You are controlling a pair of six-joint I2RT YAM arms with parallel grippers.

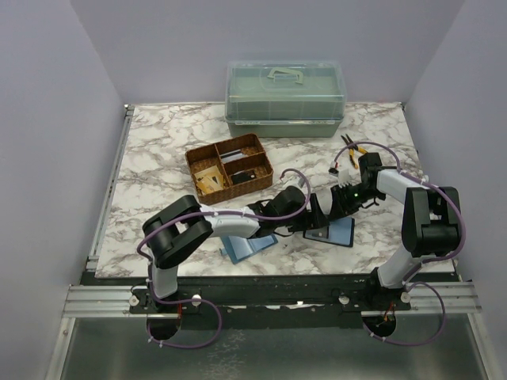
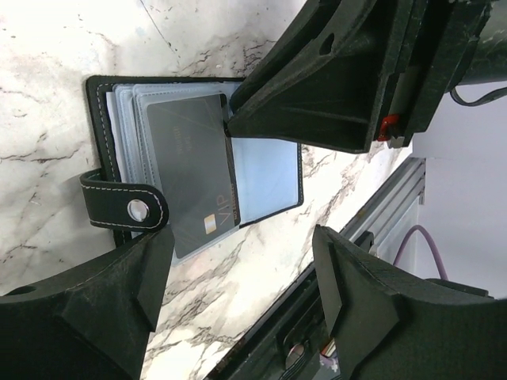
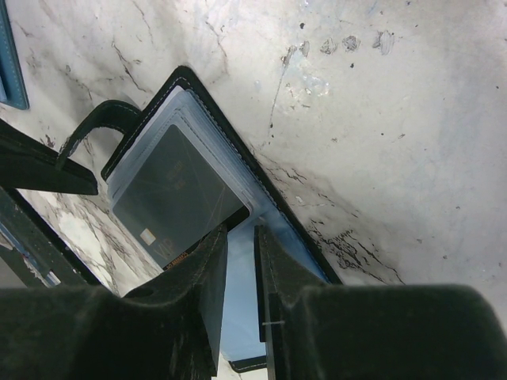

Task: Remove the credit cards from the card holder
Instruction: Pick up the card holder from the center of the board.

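Toward the near edge of the worktop (image 1: 158, 158), one black card holder (image 2: 265, 178) is lying open and flat, showing white stitching, a blue-grey lining and one snap tab (image 2: 123, 207) curling off its side. One dark grey card (image 2: 190, 166) marked VIP is sitting aslant on a stack of clear sleeves (image 2: 127, 119). The left fingers (image 2: 119, 309) are hanging spread wide above it, grasping nothing. The right fingers (image 3: 190, 293) are standing nearly together at the card's corner; whether they are pinching it cannot be told. One light-blue folder (image 1: 247, 247) is lying to its left. Farther back are sitting one divided wicker basket (image 1: 242, 191), one pair of yellow-handled pliers (image 1: 354, 148) and one lidded translucent green box (image 1: 285, 99). Grey veins are running through the white marble-look surface, with pale lilac walls (image 1: 47, 119) closing in three sides.
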